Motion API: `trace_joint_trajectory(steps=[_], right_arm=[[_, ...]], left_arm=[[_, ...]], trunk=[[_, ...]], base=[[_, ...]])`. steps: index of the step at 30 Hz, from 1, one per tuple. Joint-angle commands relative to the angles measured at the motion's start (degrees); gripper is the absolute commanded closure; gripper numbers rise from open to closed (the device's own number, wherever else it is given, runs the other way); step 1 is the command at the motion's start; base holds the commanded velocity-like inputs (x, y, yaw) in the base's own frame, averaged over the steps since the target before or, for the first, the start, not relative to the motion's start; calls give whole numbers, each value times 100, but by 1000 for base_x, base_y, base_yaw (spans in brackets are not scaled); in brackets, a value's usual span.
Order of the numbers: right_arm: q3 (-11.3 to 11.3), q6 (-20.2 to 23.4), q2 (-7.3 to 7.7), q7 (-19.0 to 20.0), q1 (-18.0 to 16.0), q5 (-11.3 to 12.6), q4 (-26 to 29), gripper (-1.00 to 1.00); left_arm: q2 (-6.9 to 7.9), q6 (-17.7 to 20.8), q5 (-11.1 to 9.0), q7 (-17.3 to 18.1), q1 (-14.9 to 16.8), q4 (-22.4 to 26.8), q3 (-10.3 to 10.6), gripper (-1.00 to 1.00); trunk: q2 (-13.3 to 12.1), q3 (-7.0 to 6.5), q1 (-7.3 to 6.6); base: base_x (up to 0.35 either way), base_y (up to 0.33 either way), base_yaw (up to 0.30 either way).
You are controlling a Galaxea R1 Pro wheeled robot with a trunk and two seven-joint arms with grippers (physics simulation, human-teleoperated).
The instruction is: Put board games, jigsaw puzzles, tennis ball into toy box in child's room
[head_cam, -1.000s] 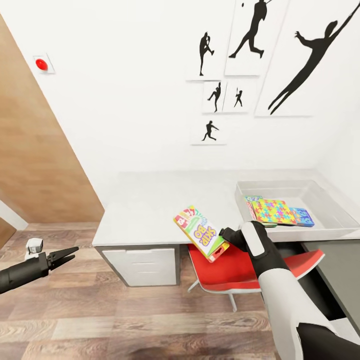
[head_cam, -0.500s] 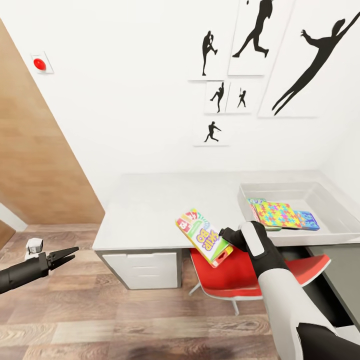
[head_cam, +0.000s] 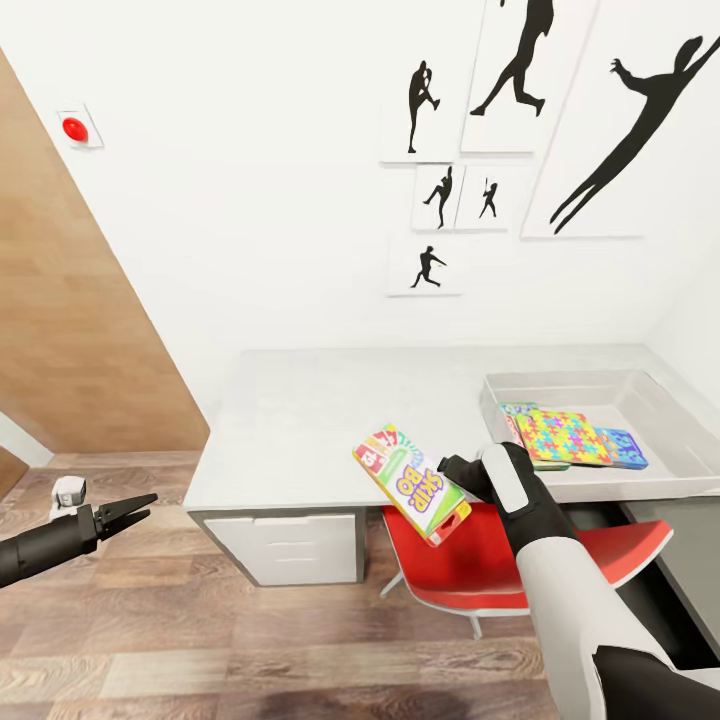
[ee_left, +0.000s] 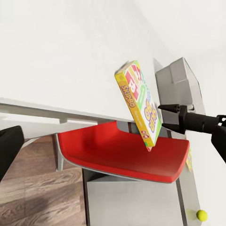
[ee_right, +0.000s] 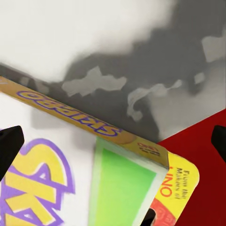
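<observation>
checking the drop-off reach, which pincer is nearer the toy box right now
Right. The right pincer, open beside the Skip-Bo box, sits at the table's front edge just short of the toy box. The left pincer hangs over the floor, beyond the table's far end from it.

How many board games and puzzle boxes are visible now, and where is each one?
4, possibly more hidden underneath. The Skip-Bo box is beside the right gripper at the table's front edge. In the toy box: a jigsaw puzzle on top, a blue box, and another box's edge beneath.
</observation>
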State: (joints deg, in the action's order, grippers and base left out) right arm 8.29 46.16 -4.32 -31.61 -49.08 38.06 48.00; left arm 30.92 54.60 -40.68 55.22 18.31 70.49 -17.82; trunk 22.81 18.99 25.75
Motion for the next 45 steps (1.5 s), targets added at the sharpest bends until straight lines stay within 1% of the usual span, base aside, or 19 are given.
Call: trace_joint_trajectory(steps=[1, 11, 32, 45], right_arm=[[15, 8, -5, -56, -5, 60, 4, -100], [23, 7, 0, -56, -5, 67, -24, -100], [24, 42, 1, -56, -5, 62, -19, -100], [24, 51, -3, -54, -5, 62, -21, -100]], left_arm=[[1, 24, -1, 15, 5, 0, -2, -100], [1, 25, -1, 15, 4, 0, -2, -100], [1, 24, -1, 15, 5, 0, -2, -100], [1, 28, -1, 15, 3, 0, -2, -100]], trunk=[[11, 10, 3], [11, 29, 3], [11, 161, 3], [11, 172, 3]], base=[[4, 1, 0], [1, 0, 0], [-9, 2, 0], [-36, 76, 0]])
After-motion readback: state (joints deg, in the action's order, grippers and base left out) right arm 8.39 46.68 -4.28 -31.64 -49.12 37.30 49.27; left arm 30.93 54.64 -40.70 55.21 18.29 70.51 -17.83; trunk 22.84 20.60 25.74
